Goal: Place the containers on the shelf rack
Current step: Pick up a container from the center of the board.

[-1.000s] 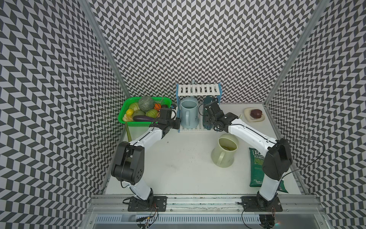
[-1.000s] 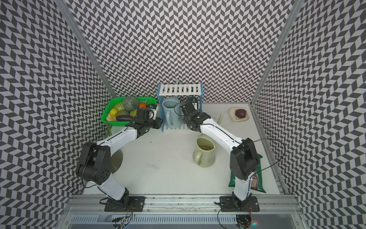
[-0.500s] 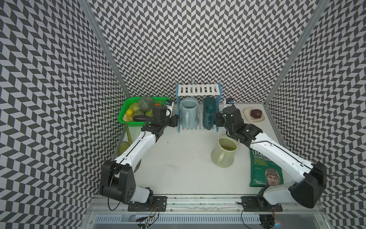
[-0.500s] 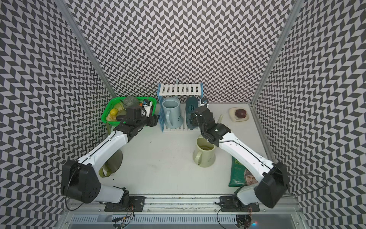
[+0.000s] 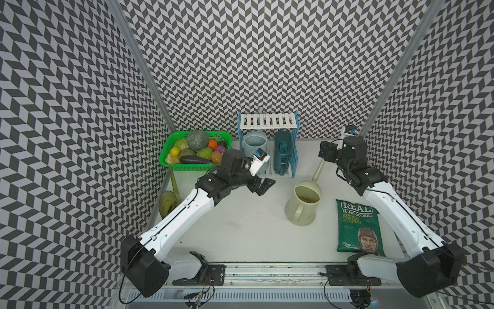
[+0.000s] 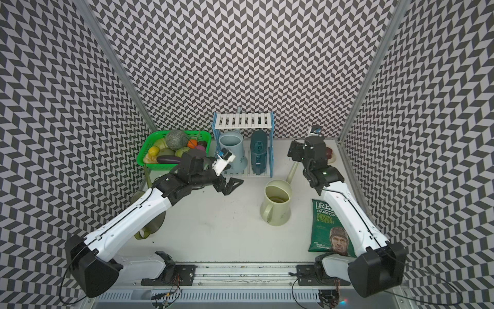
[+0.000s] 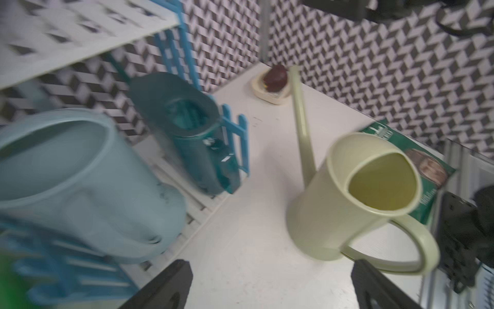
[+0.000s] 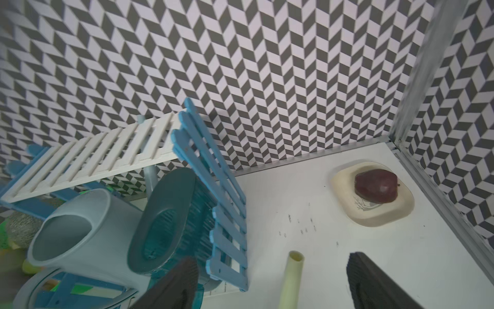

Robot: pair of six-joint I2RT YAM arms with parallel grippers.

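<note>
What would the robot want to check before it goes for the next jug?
1. Left gripper open, empty: ok.
2. Right gripper open, empty: ok.
3. Blue jug and teal jug on the rack's lower shelf: ok.
4. Top shelf free: ok.
5. Cream jug upright, handle unblocked: ok.
6. Olive jug reachable, half hidden by the left arm: cannot tell.

Bright even light, soft shadows, left wrist view motion-blurred

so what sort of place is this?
Probably a lab robot cell: chevron walls box in the white table, and the left arm and right arm mount on a front rail. The green produce basket looks staged.
</note>
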